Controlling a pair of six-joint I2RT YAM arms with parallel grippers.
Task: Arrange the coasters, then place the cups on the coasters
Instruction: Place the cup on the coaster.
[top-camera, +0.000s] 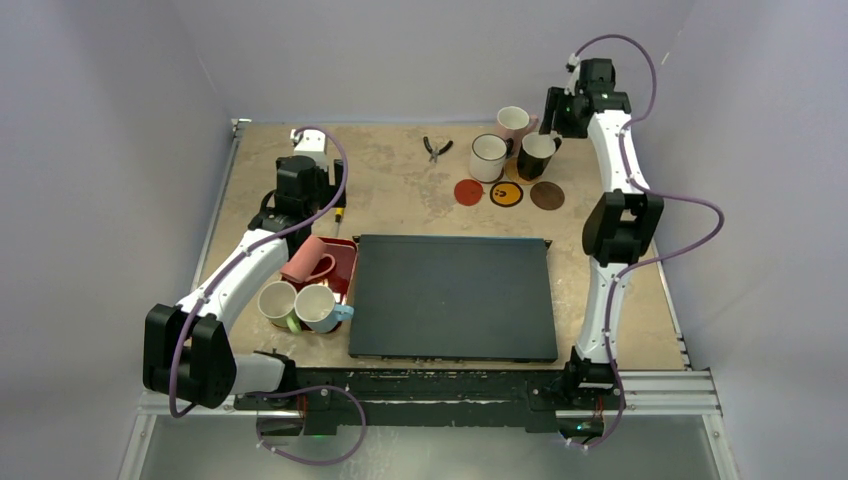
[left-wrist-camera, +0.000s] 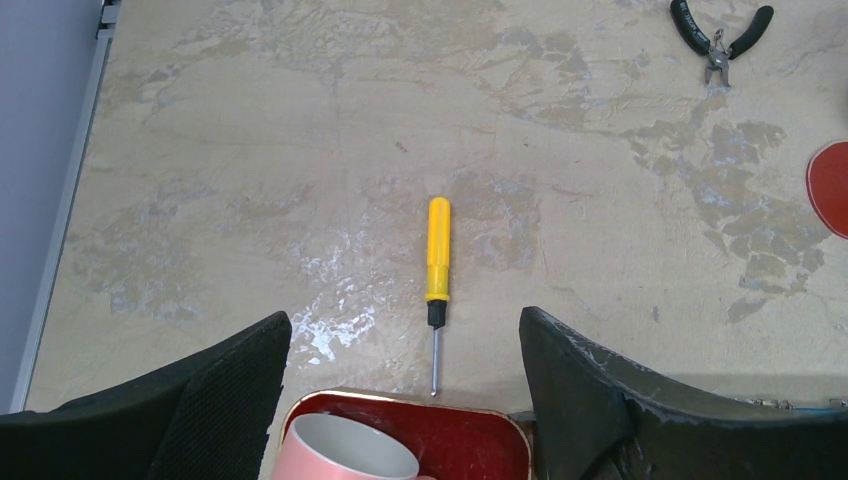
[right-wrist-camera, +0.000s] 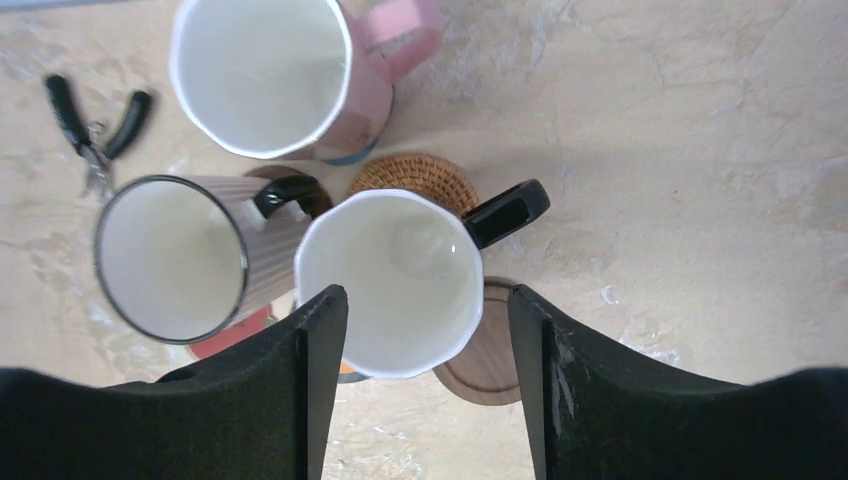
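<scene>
At the back right stand three cups: a pale pink cup (top-camera: 514, 122), a white cup with a black handle (top-camera: 488, 157) and a black cup (top-camera: 537, 155). My right gripper (top-camera: 551, 128) hangs open over the black cup (right-wrist-camera: 390, 280), whose rim shows between the open fingers (right-wrist-camera: 428, 300), apart from both. A cork coaster (right-wrist-camera: 415, 175) peeks out from under that cup. Red (top-camera: 468, 192), yellow (top-camera: 506, 193) and brown wood (top-camera: 547, 195) coasters lie bare in a row. My left gripper (left-wrist-camera: 403, 318) is open beyond the salmon cup (left-wrist-camera: 345, 452) in the red tray (top-camera: 340, 262).
A large black mat (top-camera: 452, 297) fills the table's middle. Light green (top-camera: 277, 302) and light blue (top-camera: 318, 307) cups stand in the front part of the tray. A yellow screwdriver (left-wrist-camera: 438, 262) lies just beyond the tray, and black pliers (top-camera: 436, 148) lie at the back.
</scene>
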